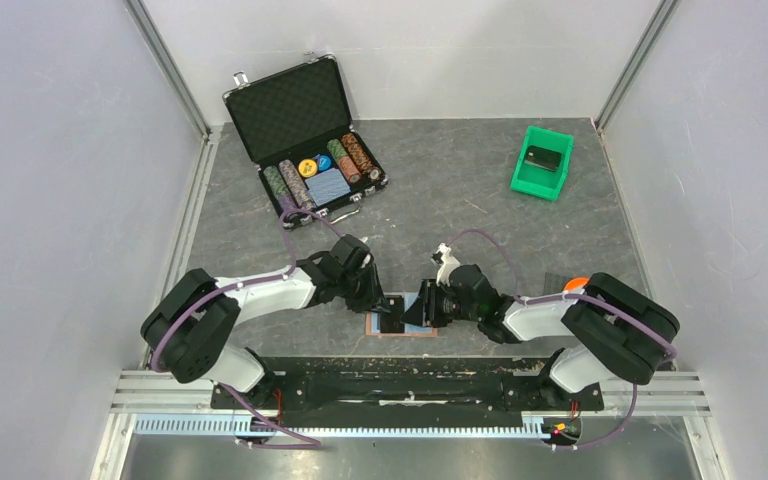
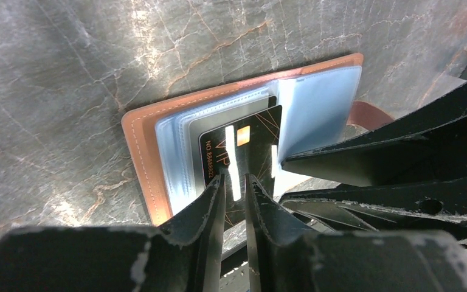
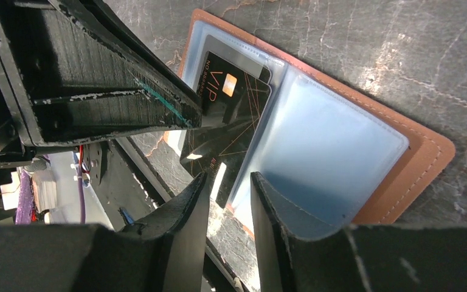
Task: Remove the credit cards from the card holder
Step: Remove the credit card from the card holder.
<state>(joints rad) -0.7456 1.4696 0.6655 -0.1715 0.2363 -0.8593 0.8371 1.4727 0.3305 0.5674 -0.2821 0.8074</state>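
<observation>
Our left gripper and right gripper stand narrowly parted; the stiff, slick credit card seems best pinched at its end between the left jaws.

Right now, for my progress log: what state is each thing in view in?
card holder: open flat on the table, sleeves up.
VIP card: partly out of its sleeve.
grey card: in its sleeve.
left gripper: tips at the VIP card, jaws narrowly apart; grip unclear.
right gripper: at the card holder's near edge, jaws apart; grip unclear.
poker chip case: lid open, chips inside.
green bin: upright, black object inside.
</observation>
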